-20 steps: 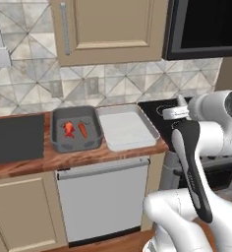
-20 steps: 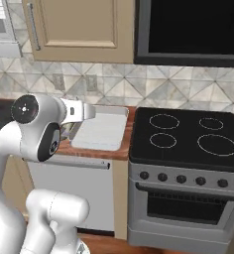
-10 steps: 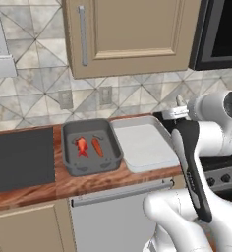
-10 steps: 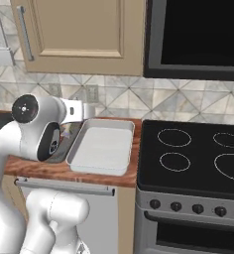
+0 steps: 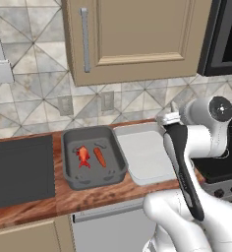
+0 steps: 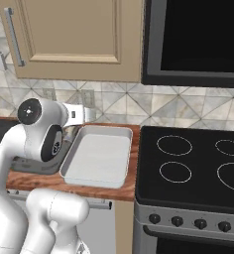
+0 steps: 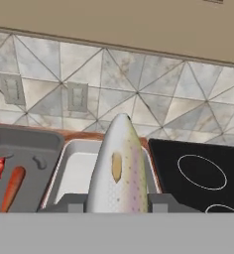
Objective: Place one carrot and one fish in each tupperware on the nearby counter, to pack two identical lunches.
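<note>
Now | gripper [image 7: 117, 206] clamped on slim silver-grey fish [image 7: 118, 166] | speckled flank, yellowish fin

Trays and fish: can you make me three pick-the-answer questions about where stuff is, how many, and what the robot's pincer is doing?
1. Where does the red fish lie?
A. in the dark grey tray
B. on the stovetop
C. in the light tray

2. How many things lie in the light tray?
A. two
B. none
C. four

3. What is the pincer doing?
A. hanging open
B. pressing a stove knob
C. gripping the silver fish

Answers: 1 A, it lies beside the carrot there. 2 B, its floor is bare. 3 C, the fish stands between the fingertips in the hand view.
</note>
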Tool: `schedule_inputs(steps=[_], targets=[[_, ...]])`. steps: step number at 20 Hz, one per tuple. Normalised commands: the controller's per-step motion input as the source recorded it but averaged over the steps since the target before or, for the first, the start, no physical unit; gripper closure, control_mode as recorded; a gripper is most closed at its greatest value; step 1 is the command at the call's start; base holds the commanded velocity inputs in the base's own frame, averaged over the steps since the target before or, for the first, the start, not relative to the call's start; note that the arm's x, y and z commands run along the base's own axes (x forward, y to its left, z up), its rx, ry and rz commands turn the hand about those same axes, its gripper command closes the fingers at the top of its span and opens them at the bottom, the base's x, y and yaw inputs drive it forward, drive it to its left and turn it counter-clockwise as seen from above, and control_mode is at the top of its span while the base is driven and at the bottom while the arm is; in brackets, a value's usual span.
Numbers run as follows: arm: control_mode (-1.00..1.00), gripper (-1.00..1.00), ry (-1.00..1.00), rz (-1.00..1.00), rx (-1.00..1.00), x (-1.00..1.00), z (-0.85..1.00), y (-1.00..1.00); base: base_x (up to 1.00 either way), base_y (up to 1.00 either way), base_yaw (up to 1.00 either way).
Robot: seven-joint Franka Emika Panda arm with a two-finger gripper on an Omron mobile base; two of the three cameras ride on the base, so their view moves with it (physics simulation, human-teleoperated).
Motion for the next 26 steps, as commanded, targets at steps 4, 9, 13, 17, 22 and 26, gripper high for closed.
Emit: schedule_inputs(steps=[4,9,13,17,22,26], targets=[[-1.00,1.00,0.05,0.00,-0.09,0.19,-0.87,0.13,0.00,0.00,0.00],[-1.00,1.00,0.15,0.00,-0.01,0.14,-0.68,0.08,0.00,0.00,0.00],[-1.00,1.00,0.25,0.00,0.00,0.13,-0.33,0.06,0.00,0.00,0.00],[-1.00,1.00,0.23,0.00,0.00,0.13,-0.25,0.02,0.00,0.00,0.00],[-1.00,1.00,0.15,0.00,0.00,0.19,-0.44,0.16,0.00,0.00,0.00],[-1.00,1.00,0.12,0.00,0.00,0.26,-0.40,0.24,0.00,0.00,0.00]])
